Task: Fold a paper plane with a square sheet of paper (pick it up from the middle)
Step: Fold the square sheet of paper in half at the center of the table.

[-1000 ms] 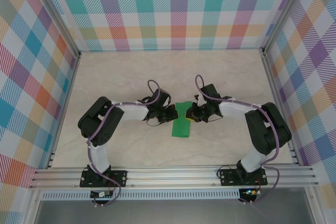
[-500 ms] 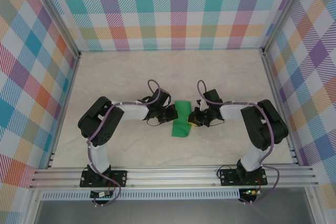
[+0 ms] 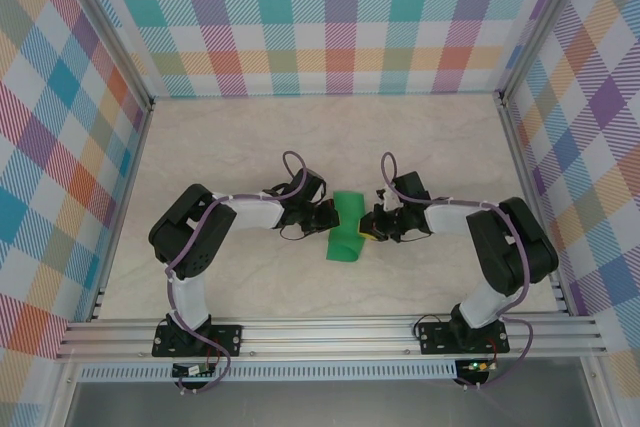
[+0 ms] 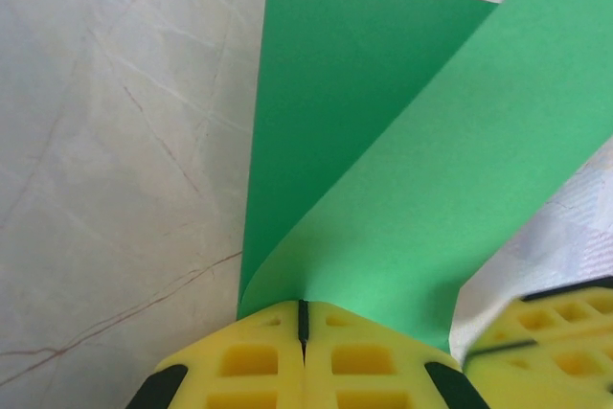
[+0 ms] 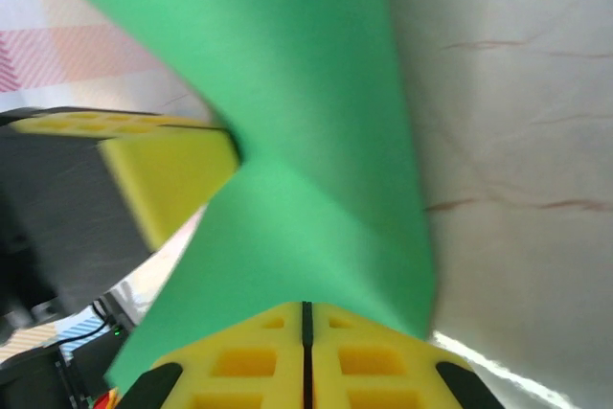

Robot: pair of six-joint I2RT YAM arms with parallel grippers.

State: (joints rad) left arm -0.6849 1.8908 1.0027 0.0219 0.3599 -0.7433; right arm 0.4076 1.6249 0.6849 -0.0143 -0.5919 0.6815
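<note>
One square sheet of paper (image 3: pixel 346 227), plain green, just toward 6 o'clock from the middle of the pale marbled table (image 3: pixel 220 147). Not flat: bent over on itself, about equally wide toward 12 o'clock and toward 6 o'clock. Resting on the table or lifted clear of it: cannot tell from above.

Two arms, two grippers, one to each side of the sheet. Left gripper (image 3: pixel 326 217) at the sheet's 9 o'clock, right gripper (image 3: pixel 368 225) at its 3 o'clock, facing each other across the paper and close together.

From the left wrist: two yellow fingertips (image 4: pixel 273 332) pressed together, a thin dark seam between them, pinching the green paper at the meeting of two layers. Paper fanning out from there toward 12 and 1 o'clock, one layer low toward the table, the other curving over it, both joined in a rounded bend at 9 o'clock of the pinch. Second pair of yellow pads at 4 o'clock in that view, touching the paper's edge or just beside it: cannot tell which.

From the right wrist: again two yellow fingertips (image 5: pixel 278 332) closed tight, clamped on the sheet, green paper twisting up toward 12 o'clock. Other gripper's yellow pad at 9 o'clock, against the sheet.

Around the table: three checked walls (image 3: pixel 340 17), one aluminium rail (image 3: pixel 330 332) at 6 o'clock carrying both arm bases.
</note>
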